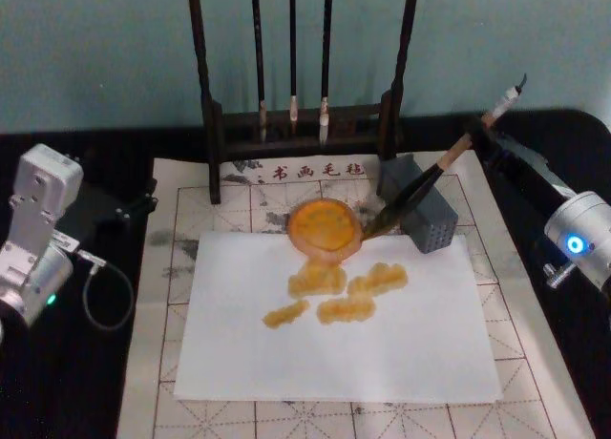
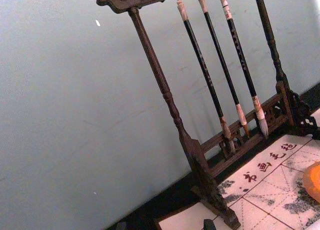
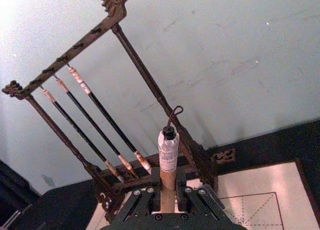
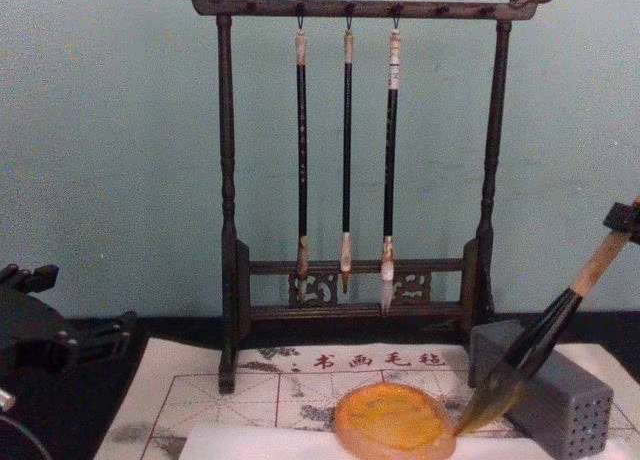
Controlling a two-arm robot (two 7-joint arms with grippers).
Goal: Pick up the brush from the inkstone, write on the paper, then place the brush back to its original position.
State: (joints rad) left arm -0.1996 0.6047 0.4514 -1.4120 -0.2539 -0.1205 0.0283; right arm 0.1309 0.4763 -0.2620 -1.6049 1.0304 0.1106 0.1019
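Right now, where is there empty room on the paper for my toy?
The lower half of the paper, below the amber strokes, is bare. It's crowded near the inkstone, where the brush and grey block sit.

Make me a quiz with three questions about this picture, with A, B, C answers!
1. Where is the brush tip?
A. at the inkstone edge
B. in a cup
C. on the floor
2. How many thin brushes hang on the rack?
A. two
B. three
C. five
3. What are the right gripper jaws doing?
A. wide open
B. shut on the brush
C. pinching a cloth
Answers: 1 A, its dark bristles meet the orange dish's rim; 2 B, three hang side by side; 3 B, they clamp the tan handle. The left gripper sits parked at the left.
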